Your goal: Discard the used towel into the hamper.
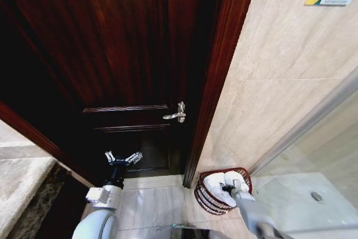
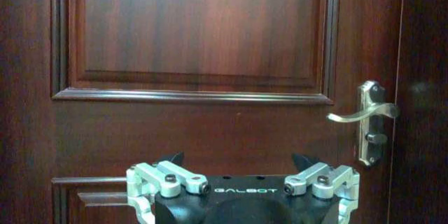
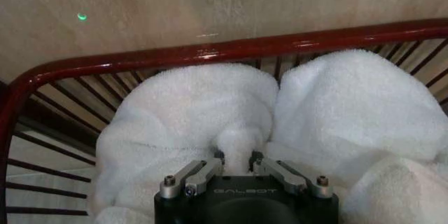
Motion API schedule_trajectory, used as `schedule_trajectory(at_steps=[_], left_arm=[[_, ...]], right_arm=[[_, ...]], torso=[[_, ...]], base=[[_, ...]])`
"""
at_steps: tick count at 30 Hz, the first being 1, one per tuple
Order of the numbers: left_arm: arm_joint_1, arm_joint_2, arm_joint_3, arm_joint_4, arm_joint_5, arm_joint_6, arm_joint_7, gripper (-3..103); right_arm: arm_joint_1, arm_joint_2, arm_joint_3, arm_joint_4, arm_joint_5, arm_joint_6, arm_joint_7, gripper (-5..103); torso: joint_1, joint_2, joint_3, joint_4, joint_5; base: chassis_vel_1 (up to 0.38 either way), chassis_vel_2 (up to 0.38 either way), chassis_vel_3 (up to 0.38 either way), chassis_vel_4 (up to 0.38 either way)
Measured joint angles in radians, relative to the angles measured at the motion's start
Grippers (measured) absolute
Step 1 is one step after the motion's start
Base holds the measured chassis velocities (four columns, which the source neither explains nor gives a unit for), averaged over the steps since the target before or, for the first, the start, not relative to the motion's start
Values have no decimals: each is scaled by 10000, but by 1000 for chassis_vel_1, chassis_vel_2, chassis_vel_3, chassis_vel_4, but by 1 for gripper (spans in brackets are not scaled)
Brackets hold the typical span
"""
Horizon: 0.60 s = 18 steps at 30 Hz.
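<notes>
The hamper [image 1: 208, 198] is a dark red-brown openwork basket standing on the floor against the tiled wall, right of the door. A white towel [image 1: 217, 184] lies bunched inside it, filling it up to the rim [image 3: 210, 51]. My right gripper [image 1: 229, 186] reaches down into the hamper. In the right wrist view my right gripper [image 3: 237, 155] is shut on a fold of the towel [image 3: 189, 108]. My left gripper [image 1: 123, 158] hangs open in front of the door, holding nothing. The left wrist view shows my left gripper [image 2: 238, 160] facing the door panel.
A dark wooden door [image 1: 123, 54] with a metal lever handle [image 1: 176, 115] [image 2: 368, 114] stands ahead. Beige tiled wall [image 1: 268, 71] rises to the right. A glass shower partition [image 1: 313, 121] is beside the hamper, and a stone counter edge [image 1: 22, 188] is at the left.
</notes>
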Motion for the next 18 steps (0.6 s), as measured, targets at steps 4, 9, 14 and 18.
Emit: schedule_trajectory(at_steps=[4,9,14,18], left_arm=[[0,0,0,0,0,0,0,100],[0,0,0,0,0,0,0,100],[1,0,0,0,0,0,0,100],[1,0,0,0,0,0,0,100]], right_arm=[[143,-15,19,-231,-39,-124,-78,13],[152,6,34,-382,-90,-224,-76,13],[-100,38,48,30,157,-450,-73,16],[-405,-115,-11,730,472,-681,-145,27]], torso=[[3,9,3,-1,-2],[8,16,6,1,0],[12,21,12,-1,4],[13,25,15,0,8]], base=[[0,0,0,0],[0,0,0,0],[0,0,0,0],[0,0,0,0]])
